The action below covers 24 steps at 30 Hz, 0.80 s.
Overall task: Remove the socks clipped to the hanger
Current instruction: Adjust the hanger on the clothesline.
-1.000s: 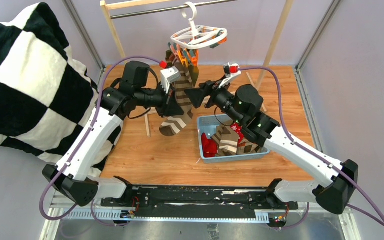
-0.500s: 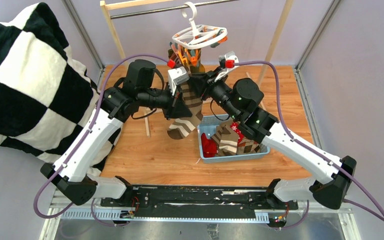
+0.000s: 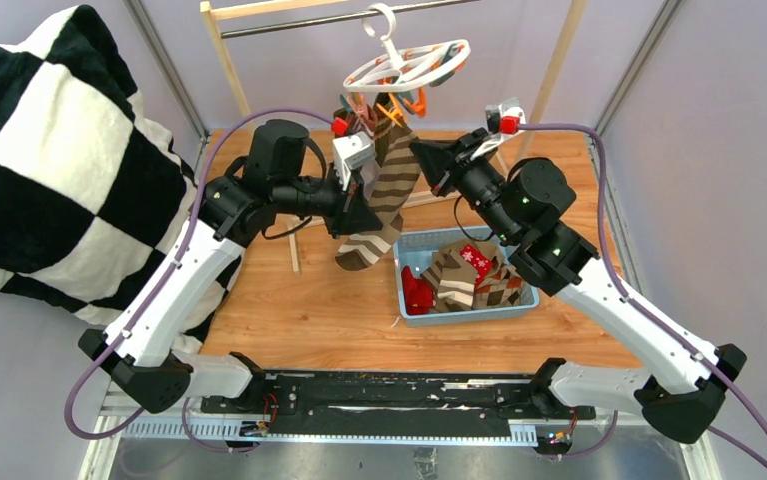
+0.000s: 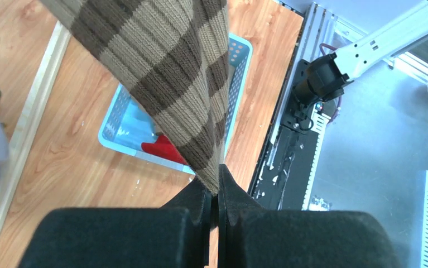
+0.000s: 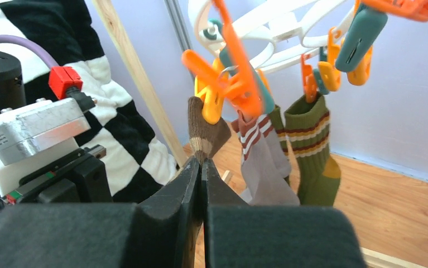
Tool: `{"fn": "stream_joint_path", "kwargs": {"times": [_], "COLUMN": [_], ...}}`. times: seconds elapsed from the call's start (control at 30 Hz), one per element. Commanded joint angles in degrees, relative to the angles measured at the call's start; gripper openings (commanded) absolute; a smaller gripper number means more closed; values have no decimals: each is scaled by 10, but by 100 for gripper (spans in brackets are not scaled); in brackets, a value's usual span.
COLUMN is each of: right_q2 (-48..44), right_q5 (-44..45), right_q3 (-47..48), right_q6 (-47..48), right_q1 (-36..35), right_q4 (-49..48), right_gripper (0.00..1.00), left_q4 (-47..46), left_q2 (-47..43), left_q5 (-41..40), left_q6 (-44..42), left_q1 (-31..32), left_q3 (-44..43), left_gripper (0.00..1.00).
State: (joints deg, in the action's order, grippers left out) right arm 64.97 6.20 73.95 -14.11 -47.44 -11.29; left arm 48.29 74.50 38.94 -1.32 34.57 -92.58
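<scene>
Right now my left end effector [image 4: 217, 192] is clamped on the lower part of the brown striped sock [image 3: 394, 185], and my right end effector [image 5: 201, 167] is pinched shut on its cuff, just under the orange clip [image 5: 208, 92]. If I pull before that clip releases, I could drag the tilted hanger [image 3: 406, 66] off the rod [image 3: 289, 24].

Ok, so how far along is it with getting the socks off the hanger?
Done: several socks, one red, lie in the blue basket. In hand: left fingers and right fingers both pinch the brown striped sock, its cuff at an orange clip. Left: the olive sock and a grey sock hang clipped.
</scene>
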Motion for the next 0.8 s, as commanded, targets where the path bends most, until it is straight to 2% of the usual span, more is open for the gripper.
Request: {"fn": "stream_joint_path", "kwargs": {"times": [0.0,0.07,0.17,0.3,0.4,0.53,0.77], "right_q2": [-19,-12,-7,5,44,103,170], "right_q5": [7,-3,6,78,93,94,76], "right_q3": [-3,6,21,59,117,186,258], "right_q6": [-8,-15,-19,51,80,73,40], "right_q1": [15,15,9,-46,-72,-82,-65], "right_q4": [39,61,76,79,93,108,106], "right_gripper": [15,25,49,66,79,82,75], "left_q4": [9,9,9,9,9,9,10], "left_q2": [-22,-22,-22,-28,-31,-35,-41], "left_q5": [-26,-37,-39,-36,-34,-25,-23], "left_q6": [-17,-21,-19,-24,-30,-35,-39], "left_q1": [5,4,4,4,5,5,4], "left_q3": [17,18,18,32,43,49,49], "left_gripper": [0,0,0,0,0,0,0]}}
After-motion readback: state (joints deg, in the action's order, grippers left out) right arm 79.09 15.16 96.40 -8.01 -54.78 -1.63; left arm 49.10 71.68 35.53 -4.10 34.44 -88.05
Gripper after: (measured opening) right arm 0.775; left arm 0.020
